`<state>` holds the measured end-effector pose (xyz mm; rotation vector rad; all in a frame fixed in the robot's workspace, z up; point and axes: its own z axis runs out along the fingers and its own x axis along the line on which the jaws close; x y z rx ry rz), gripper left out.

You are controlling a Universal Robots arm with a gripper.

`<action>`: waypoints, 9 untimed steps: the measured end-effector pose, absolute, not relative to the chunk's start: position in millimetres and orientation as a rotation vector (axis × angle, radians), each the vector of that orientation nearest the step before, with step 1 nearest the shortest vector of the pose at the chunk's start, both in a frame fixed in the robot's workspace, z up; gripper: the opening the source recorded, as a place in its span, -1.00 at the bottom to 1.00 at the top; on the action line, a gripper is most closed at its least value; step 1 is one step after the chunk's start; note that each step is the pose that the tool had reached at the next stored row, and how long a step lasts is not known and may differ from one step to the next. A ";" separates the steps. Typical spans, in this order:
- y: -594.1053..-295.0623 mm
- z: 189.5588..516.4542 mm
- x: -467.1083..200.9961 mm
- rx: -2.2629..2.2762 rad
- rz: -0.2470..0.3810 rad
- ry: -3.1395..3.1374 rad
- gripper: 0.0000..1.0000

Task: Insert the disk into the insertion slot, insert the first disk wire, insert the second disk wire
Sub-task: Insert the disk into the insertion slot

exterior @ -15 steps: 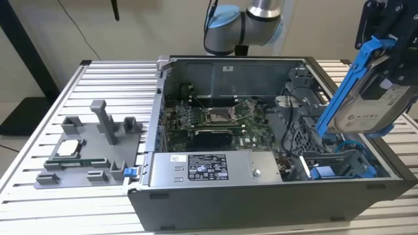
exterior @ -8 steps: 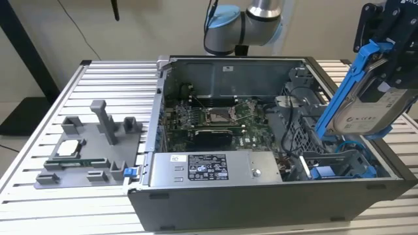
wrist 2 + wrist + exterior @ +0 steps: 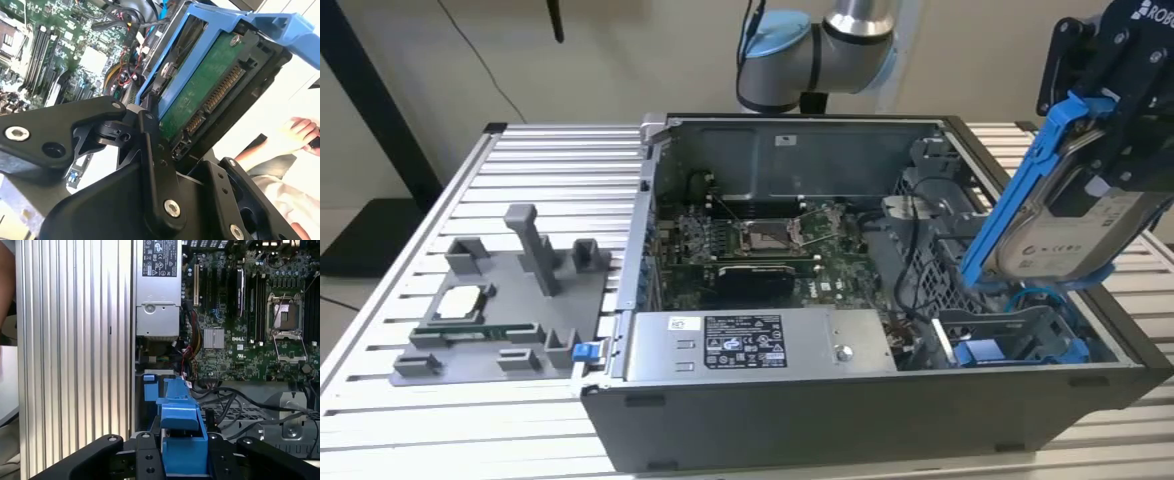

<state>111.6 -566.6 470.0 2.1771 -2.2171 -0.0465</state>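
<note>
**Over the drive bay: disk gripped, tilted, not yet seated**

At the exterior view's left, a grey plastic parts fixture sits on the slatted aluminium table. In mid frame, the open grey computer case shows its green motherboard and grey labelled power-supply box. At the right, the black end effector is clamped on the flat silver-grey disk, which is clipped in a bright blue plastic carrier. The disk hangs tilted, its lower end just above the narrow grey sheet-metal insertion slot; whether they touch I cannot tell. In the second wrist view the disk's connectors stand bare, so no wire is in. To seat it well, I judge the carrier must be squared to the slot's walls, kept off the black cables beside it, and not forced sideways.
</note>
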 end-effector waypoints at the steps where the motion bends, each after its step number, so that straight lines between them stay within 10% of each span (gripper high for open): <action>1: -566.8 468.8 111.6 2.176 -0.048 -2.216 -1.00; 9: -568.5 463.4 111.7 2.176 -0.049 -2.216 -1.00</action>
